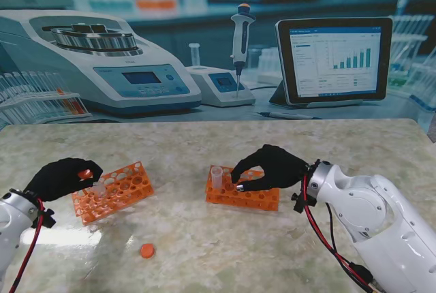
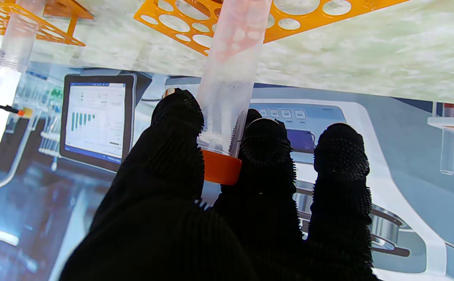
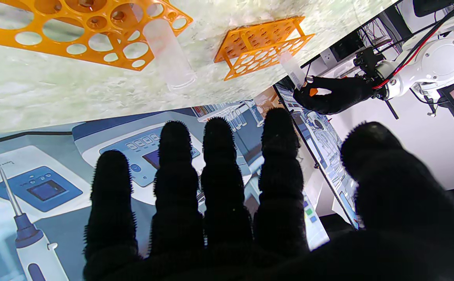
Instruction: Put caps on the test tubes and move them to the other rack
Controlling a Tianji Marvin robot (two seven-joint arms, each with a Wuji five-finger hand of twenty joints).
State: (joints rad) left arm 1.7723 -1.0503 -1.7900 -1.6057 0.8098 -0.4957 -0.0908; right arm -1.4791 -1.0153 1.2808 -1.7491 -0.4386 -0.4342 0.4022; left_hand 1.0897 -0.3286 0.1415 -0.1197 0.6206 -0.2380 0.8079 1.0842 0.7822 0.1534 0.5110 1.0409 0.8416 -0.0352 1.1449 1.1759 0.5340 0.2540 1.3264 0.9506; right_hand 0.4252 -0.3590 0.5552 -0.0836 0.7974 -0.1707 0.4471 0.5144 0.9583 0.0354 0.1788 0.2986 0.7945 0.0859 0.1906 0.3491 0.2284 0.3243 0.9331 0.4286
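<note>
My left hand is shut on a clear test tube that is held above the left orange rack. In the left wrist view, the left hand pinches the tube at its orange cap, between thumb and fingers. My right hand hovers over the right orange rack, fingers spread and holding nothing. An uncapped tube stands at that rack's left end, just left of the fingertips. The right wrist view shows the right hand clear of this tube.
A loose orange cap lies on the marble table, nearer to me than the left rack. Behind the table's far edge hangs a printed lab backdrop. The right arm's white forearm covers the near right corner.
</note>
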